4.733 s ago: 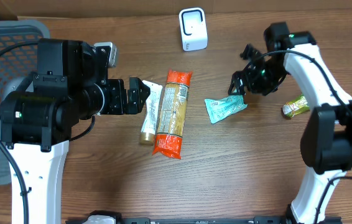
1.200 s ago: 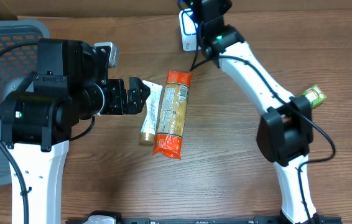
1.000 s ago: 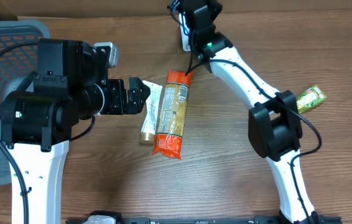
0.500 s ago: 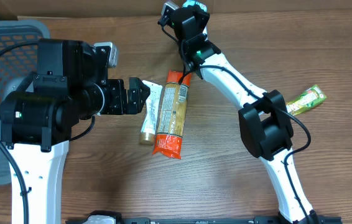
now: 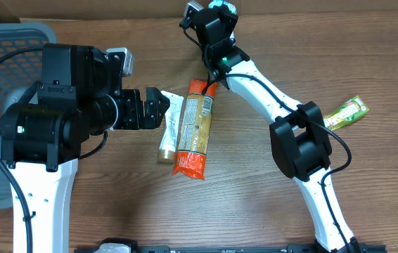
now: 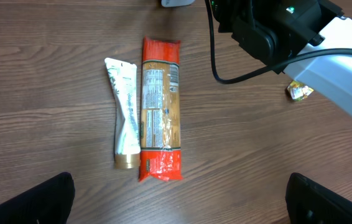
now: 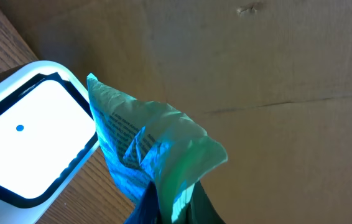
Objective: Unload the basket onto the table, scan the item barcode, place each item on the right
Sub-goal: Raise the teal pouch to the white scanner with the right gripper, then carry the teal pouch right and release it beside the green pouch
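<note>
The right gripper (image 7: 168,210) has its jaws clenched on a teal packet (image 7: 154,152). The packet is held up just beside the white scanner (image 7: 23,146); I cannot tell if they touch. Only the right wrist view shows this, because from overhead the right arm covers both at the far edge of the worktop (image 5: 255,211). The left gripper (image 6: 182,208) has its jaws released wide and holds nothing. Its view shows a tube (image 6: 125,112) and a pasta pack (image 6: 160,121) lying side by side, and a small green snack (image 6: 300,91) well apart from them.
</note>
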Controlling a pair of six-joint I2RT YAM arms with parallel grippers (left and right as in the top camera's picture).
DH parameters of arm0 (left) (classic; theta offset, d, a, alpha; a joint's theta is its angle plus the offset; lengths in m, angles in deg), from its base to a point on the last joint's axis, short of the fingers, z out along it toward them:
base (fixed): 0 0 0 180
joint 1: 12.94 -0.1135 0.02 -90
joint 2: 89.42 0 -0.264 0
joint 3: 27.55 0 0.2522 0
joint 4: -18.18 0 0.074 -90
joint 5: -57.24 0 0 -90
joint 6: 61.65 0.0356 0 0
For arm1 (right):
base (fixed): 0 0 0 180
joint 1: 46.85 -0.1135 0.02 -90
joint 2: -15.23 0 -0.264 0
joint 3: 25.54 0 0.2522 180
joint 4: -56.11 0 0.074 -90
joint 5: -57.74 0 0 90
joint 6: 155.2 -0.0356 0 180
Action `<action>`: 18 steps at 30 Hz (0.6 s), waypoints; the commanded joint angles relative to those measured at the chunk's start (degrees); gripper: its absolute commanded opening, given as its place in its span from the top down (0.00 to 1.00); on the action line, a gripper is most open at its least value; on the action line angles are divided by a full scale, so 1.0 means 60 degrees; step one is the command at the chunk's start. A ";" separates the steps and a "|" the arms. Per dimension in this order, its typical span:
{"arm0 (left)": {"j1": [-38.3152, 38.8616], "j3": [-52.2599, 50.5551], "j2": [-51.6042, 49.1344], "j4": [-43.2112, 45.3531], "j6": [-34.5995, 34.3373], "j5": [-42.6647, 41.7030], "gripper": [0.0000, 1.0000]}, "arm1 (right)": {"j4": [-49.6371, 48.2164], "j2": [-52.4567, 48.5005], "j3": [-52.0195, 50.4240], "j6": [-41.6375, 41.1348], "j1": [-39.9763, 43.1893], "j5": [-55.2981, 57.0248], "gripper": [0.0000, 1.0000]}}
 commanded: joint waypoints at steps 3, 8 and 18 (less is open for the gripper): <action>0.0076 0.0029 -0.0033 0.0004 0.0211 -0.0076 0.00 | -0.0204 -0.0084 -0.0222 0.0007 0.0033 0.0066 0.96; 0.0076 0.0029 -0.0033 0.0007 0.0211 -0.0076 0.00 | -0.0342 -0.0102 -0.0233 0.0011 0.0084 0.0069 0.96; 0.0076 0.0029 -0.0033 0.0004 0.0208 -0.0076 0.00 | -0.0459 -0.0004 -0.0233 -0.0459 0.0080 0.0168 0.96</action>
